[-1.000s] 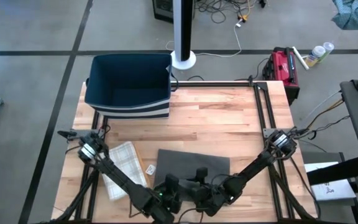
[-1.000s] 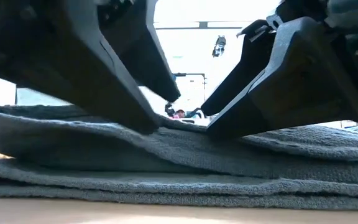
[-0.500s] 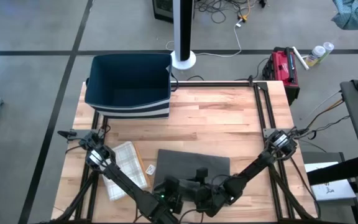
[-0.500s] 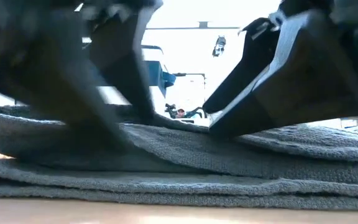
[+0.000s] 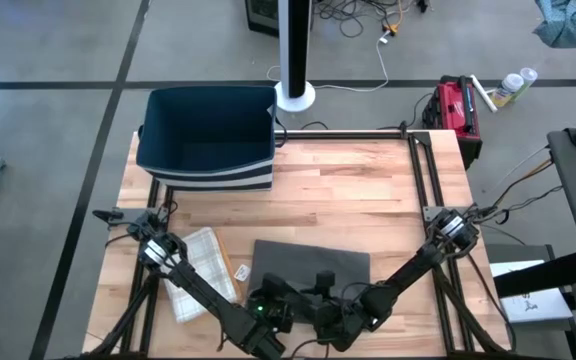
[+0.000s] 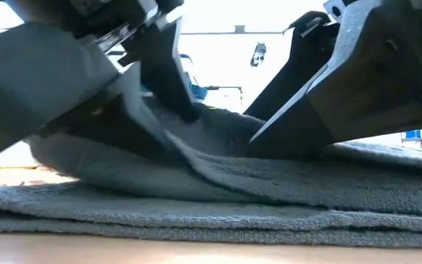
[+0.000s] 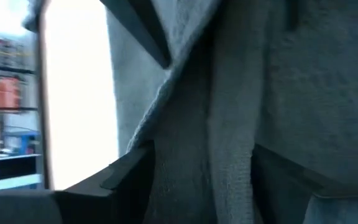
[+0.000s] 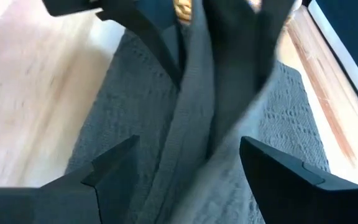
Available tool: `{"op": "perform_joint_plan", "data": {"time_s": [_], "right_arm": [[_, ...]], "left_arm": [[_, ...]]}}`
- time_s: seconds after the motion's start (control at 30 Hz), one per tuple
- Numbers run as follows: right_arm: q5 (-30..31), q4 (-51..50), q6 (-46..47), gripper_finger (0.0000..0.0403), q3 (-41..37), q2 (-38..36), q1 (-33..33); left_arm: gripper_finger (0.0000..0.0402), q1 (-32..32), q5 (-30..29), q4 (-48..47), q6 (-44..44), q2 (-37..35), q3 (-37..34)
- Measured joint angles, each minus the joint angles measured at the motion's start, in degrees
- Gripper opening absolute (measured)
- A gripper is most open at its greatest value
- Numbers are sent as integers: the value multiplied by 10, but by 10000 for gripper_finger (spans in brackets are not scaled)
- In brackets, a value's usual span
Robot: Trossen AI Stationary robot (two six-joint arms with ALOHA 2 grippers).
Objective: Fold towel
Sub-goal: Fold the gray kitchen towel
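The near edge of the gray towel [image 5: 311, 265] is hidden under both arms in the high view. The towel is dark gray and soft, folded flat in layers at the front of the wooden counter [image 5: 348, 200]. The left gripper [image 6: 168, 128] is part open around a raised fold of the towel, with cloth between its fingers. The right gripper [image 8: 185, 155] is part open, its fingers on either side of a raised ridge, touching the towel.

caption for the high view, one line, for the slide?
Both grippers, left gripper and right gripper, meet at the near edge of the dark grey towel on the wooden table.
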Motion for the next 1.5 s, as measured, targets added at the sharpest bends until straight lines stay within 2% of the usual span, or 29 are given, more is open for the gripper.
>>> {"op": "perform_joint_plan", "data": {"time_s": [0.2,0.47,0.67,0.9,1.1,1.27,1.5], "right_arm": [[0,0,1,273,0,0,0],[0,-3,10,270,0,0,3],[0,-48,46,276,0,-8,7],[0,-96,85,272,0,-14,9],[0,-143,94,266,23,-15,19],[0,-173,101,269,43,-16,25],[0,-174,154,275,38,-16,25]], "left_arm": [[244,3,-54,2,18,0,-3],[226,17,-58,2,22,0,-5],[206,17,-46,19,13,0,-5],[187,14,-23,109,84,-1,-7],[180,25,-26,100,116,-1,-14],[182,29,-56,77,97,-1,-14],[176,33,-68,75,-3,-1,-14]]}}
